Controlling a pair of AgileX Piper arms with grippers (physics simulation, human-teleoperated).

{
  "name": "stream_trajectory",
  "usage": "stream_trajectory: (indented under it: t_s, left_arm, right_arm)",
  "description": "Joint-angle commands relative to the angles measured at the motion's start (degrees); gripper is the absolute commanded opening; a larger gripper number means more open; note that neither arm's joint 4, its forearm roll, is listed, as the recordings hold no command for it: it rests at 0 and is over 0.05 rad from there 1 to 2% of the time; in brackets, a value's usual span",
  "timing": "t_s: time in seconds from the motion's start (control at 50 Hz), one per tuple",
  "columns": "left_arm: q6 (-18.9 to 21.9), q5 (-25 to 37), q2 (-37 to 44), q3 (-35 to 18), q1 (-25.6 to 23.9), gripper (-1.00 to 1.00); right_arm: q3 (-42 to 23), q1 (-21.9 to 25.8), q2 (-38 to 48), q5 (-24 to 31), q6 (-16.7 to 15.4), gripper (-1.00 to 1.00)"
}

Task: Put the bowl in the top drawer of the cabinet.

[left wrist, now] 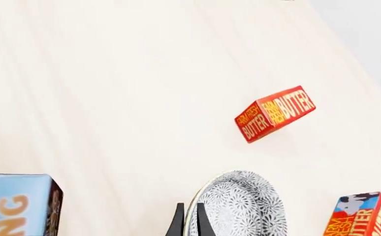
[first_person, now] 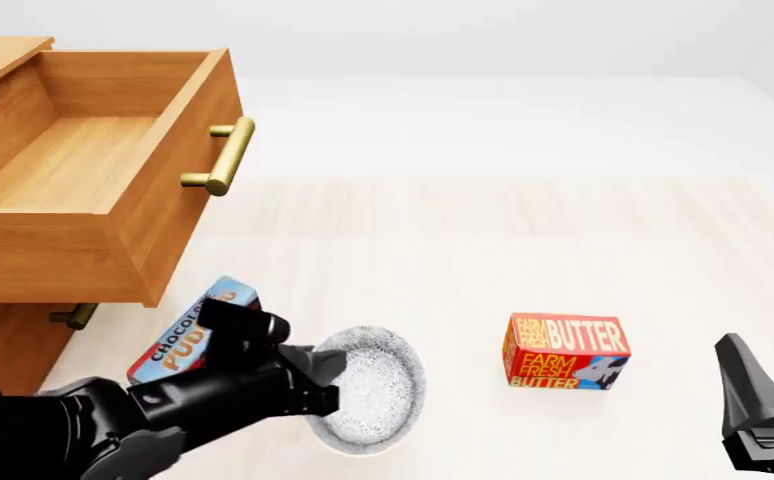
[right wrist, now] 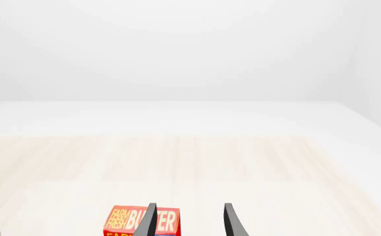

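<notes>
The bowl (first_person: pixel 376 392), white with fine grey speckles, hangs tilted near the table's front edge, its inside facing the front camera. My left gripper (first_person: pixel 323 385) is shut on the bowl's left rim; in the left wrist view its fingers (left wrist: pixel 176 223) pinch the rim of the bowl (left wrist: pixel 243 206). The cabinet (first_person: pixel 14 340) stands at far left with its top drawer (first_person: pixel 67 170) pulled out, open and empty, brass handle (first_person: pixel 222 155) facing right. My right gripper (right wrist: pixel 189 223) is open and holds nothing, low at the front right (first_person: pixel 761 410).
A red butter box (first_person: pixel 565 352) stands right of the bowl. A blue pudding box (first_person: pixel 184 335) lies below the open drawer, beside the left arm. The lower drawer's handle (first_person: pixel 74 317) shows under the top drawer. The left wrist view shows two butter boxes (left wrist: pixel 274 113) (left wrist: pixel 366 216).
</notes>
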Motion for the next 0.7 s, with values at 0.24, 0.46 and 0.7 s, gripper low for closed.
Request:
stream_trajectory:
  t_s: [0.24,0.46,0.7]
  left_arm:
    - [7.28,5.92,-11.29,0.2,-1.24,-1.0]
    - [8.91,9.1,-16.64,0.1,-1.91,-1.0]
    - [10.57,12.03,-21.4,-0.46,-2.69,-1.0]
  right_arm:
    - [0.0,0.01,0.0,0.0,-0.01,1.0]
    - [0.0,-0.01,0.01,0.0,0.02,1.0]
    - [0.0,0.0,0.01,0.0,0.0,1.0]
